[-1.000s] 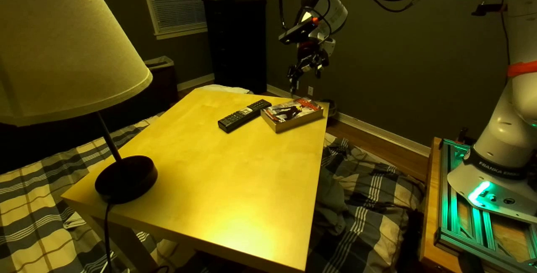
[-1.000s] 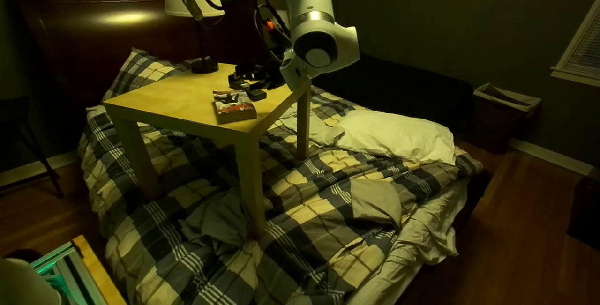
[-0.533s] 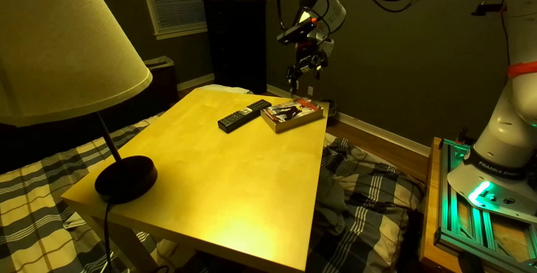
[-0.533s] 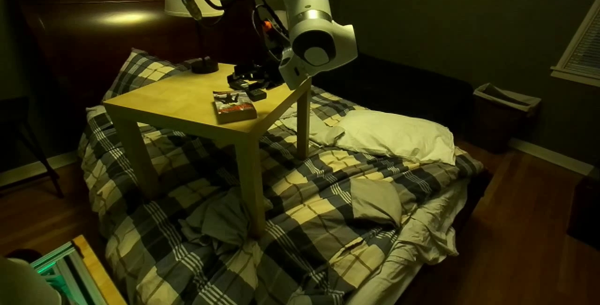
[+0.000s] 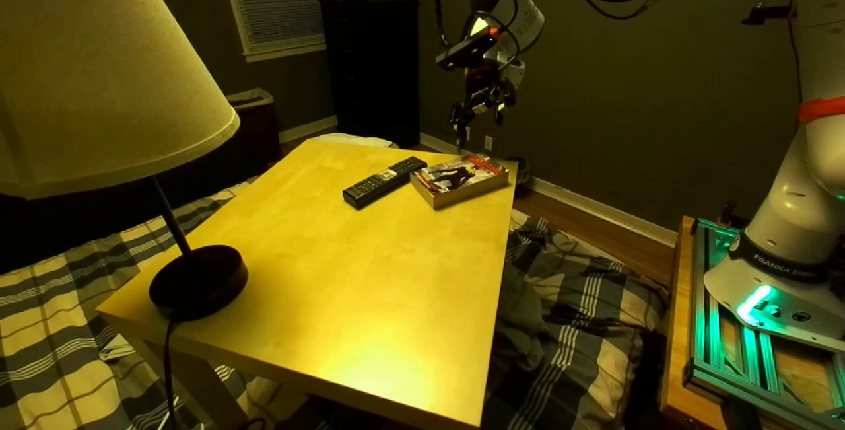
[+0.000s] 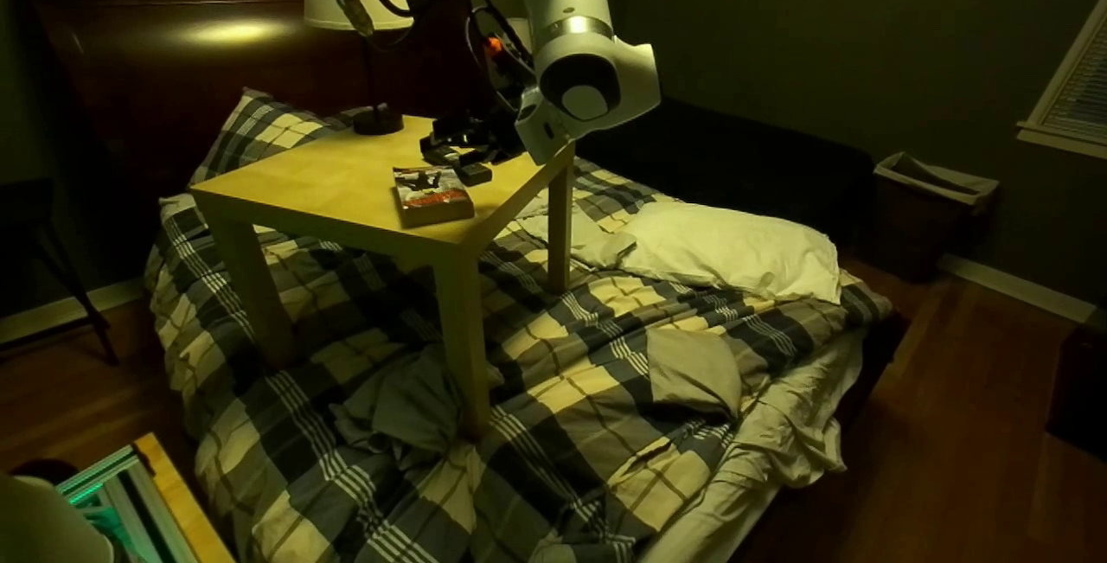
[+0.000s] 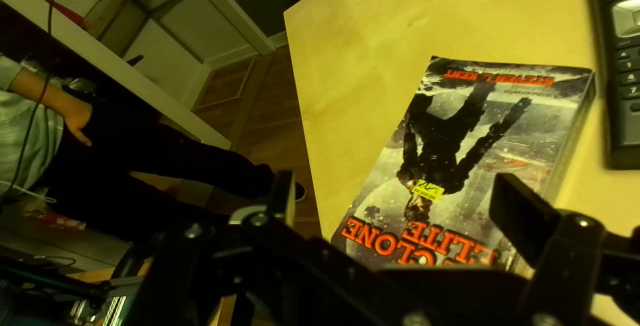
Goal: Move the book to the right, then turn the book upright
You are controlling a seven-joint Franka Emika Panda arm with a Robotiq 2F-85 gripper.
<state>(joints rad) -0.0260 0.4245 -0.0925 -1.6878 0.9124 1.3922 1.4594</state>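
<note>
On the pale wood table [image 5: 370,271], near one corner: the book [image 7: 460,158], lying flat, cover up. Orange title lettering, CLONE ELITE, reads upside down in the wrist view; dark figure on a grey ground, small yellow sticker [image 7: 428,190] on the cover. Just beside it a black remote [image 5: 385,182], buttons up, set at a slant to the book (a wedge of tabletop shows between them in the wrist view).

Above the book hangs the gripper [image 7: 397,188], jaws spread wide and released. In the wrist view one jaw hides part of the book, the other shows past the table edge. Neither touches the book.

Diagonally across the table, a lamp [image 5: 105,80], pale shade, round black base. Under the table legs, plaid bedding [image 6: 553,442]; a white pillow [image 6: 735,247] lies on it, dark wooden headboard [image 6: 216,35] behind. Arm [image 5: 785,205] rises from a metal frame [image 5: 766,357] lit green. Wrist view also takes in a person [image 7: 160,158] in dark trousers, beyond the table. Against the walls, a dark dresser [image 5: 373,67] and a window [image 5: 280,7] with blinds lowered.
</note>
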